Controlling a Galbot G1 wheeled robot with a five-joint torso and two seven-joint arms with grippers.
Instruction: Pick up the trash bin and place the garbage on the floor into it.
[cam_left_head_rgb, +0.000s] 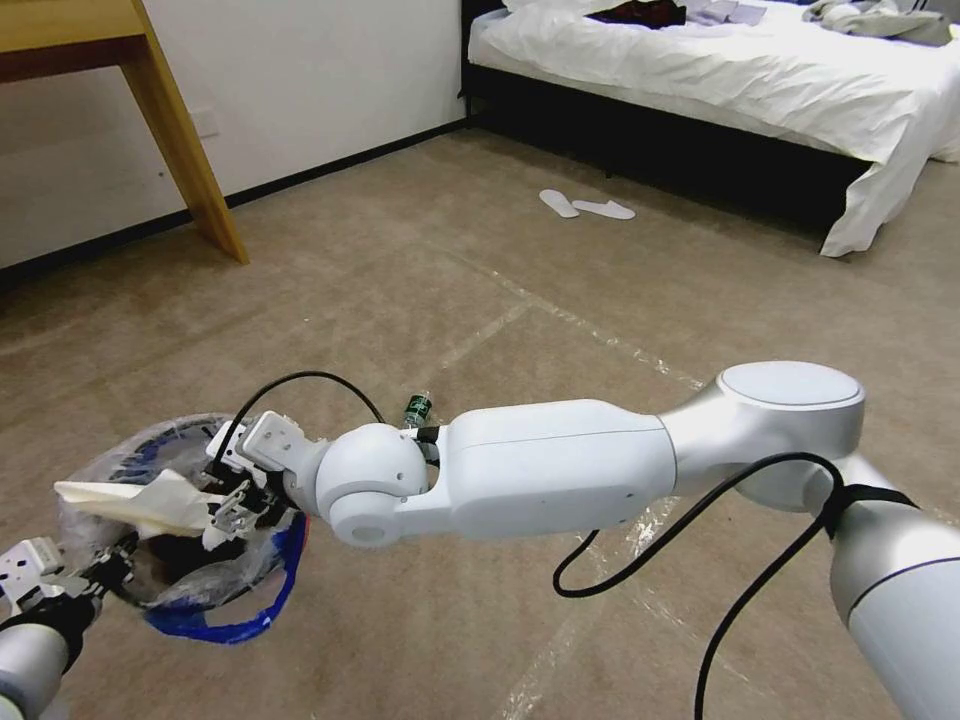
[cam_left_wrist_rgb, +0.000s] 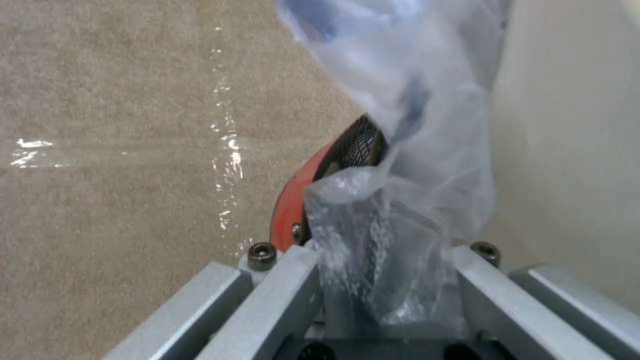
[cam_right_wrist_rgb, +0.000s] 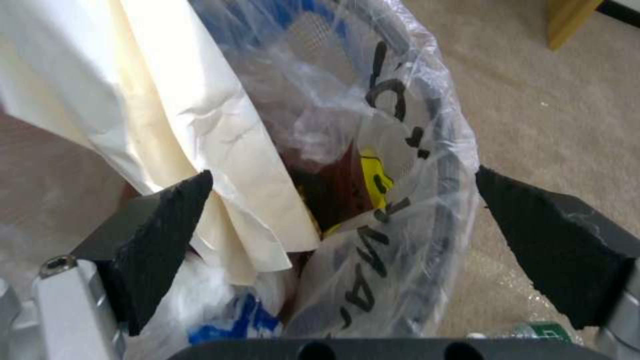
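The trash bin (cam_left_head_rgb: 215, 590), wrapped in a clear bag with blue edging, hangs low at the left. My left gripper (cam_left_head_rgb: 105, 572) is shut on its rim; the left wrist view shows bag plastic pinched in the left gripper (cam_left_wrist_rgb: 380, 280). My right gripper (cam_left_head_rgb: 232, 500) hovers over the bin's mouth, open (cam_right_wrist_rgb: 347, 215). A large sheet of white paper (cam_right_wrist_rgb: 167, 100) drapes into the bin and leans on one finger (cam_right_wrist_rgb: 163, 225). A yellow packet (cam_right_wrist_rgb: 377, 175) lies inside. A small green-labelled bottle (cam_left_head_rgb: 417, 408) lies on the floor (cam_left_head_rgb: 500, 260) behind my right wrist.
A wooden table leg (cam_left_head_rgb: 190, 150) stands at the back left by the wall. A bed with white sheets (cam_left_head_rgb: 750, 80) fills the back right, with white slippers (cam_left_head_rgb: 585, 207) in front of it. Shiny tape lines (cam_left_head_rgb: 580, 325) cross the carpet.
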